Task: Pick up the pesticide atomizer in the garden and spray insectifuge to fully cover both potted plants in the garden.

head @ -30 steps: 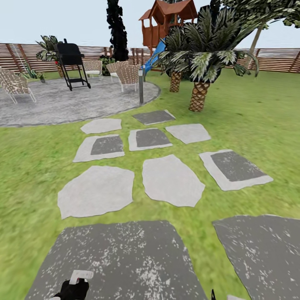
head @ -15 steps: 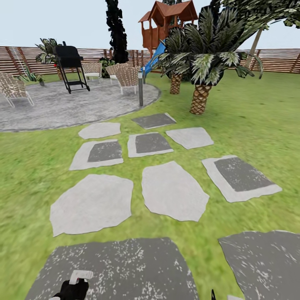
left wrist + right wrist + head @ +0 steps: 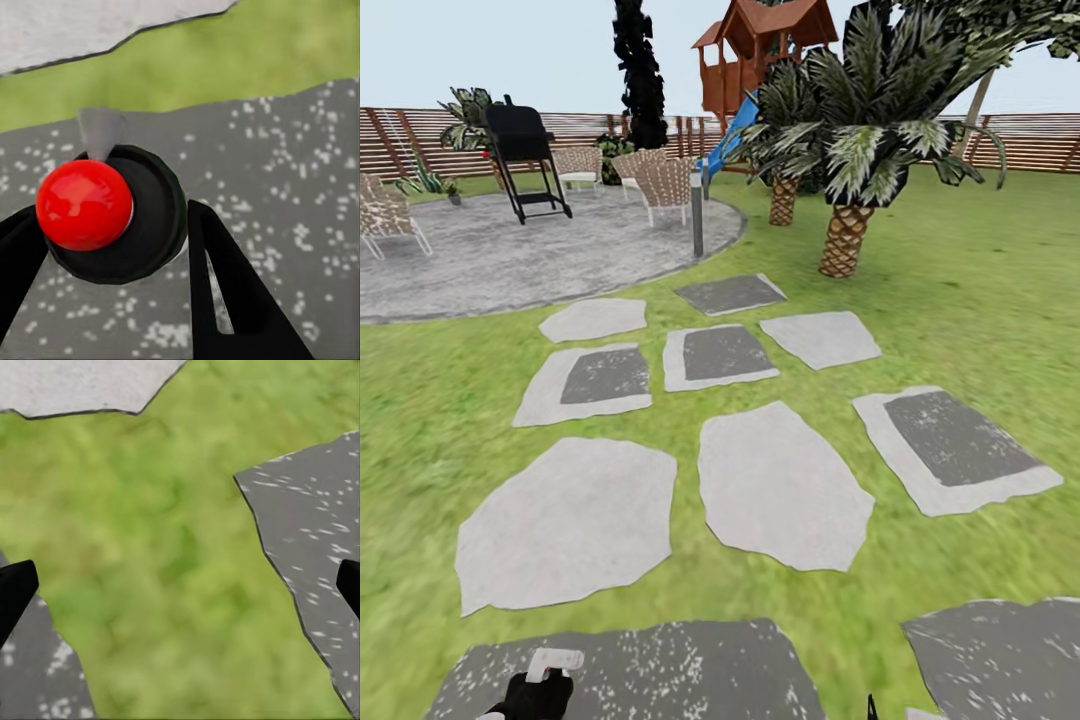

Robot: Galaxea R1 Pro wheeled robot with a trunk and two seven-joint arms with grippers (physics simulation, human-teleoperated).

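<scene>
The left gripper (image 3: 112, 247) is clamped on the pesticide atomizer (image 3: 112, 214), seen end-on in the left wrist view as a round black end with a glossy red ball towards its left edge, seated between the two black fingers (image 3: 232, 292). In the head view the same gripper (image 3: 532, 695) sits at the lower edge of the frame, with the white part of the atomizer (image 3: 555, 660) projecting above it. The right gripper (image 3: 180, 585) is released — its black fingertips (image 3: 15, 589) stand wide apart at opposite edges of the right wrist view, with nothing between them.

Below both grippers lies the green lawn (image 3: 980, 300) of the garden, set with irregular grey stepping stones (image 3: 780, 485); some are pale, others dark and white-speckled (image 3: 650, 670).

Surroundings ahead, head view:
- a round grey mottled paved area (image 3: 510, 255) at the far left;
- a black wheeled barbecue grill (image 3: 525, 160) standing on that paving;
- woven wicker chairs (image 3: 665, 185) around the paving;
- a slim grey post (image 3: 698, 212) at the paving's edge;
- two short palm trees (image 3: 850, 150) on the lawn to the right of the stones;
- a brown wooden playhouse (image 3: 765, 45) with a blue slide (image 3: 728, 140) behind the palms;
- a brown wooden slat fence (image 3: 420, 140) along the far boundary.

The stepping-stone path between the robot and the paving carries no object. No readable writing or brand marking is visible on any item.
</scene>
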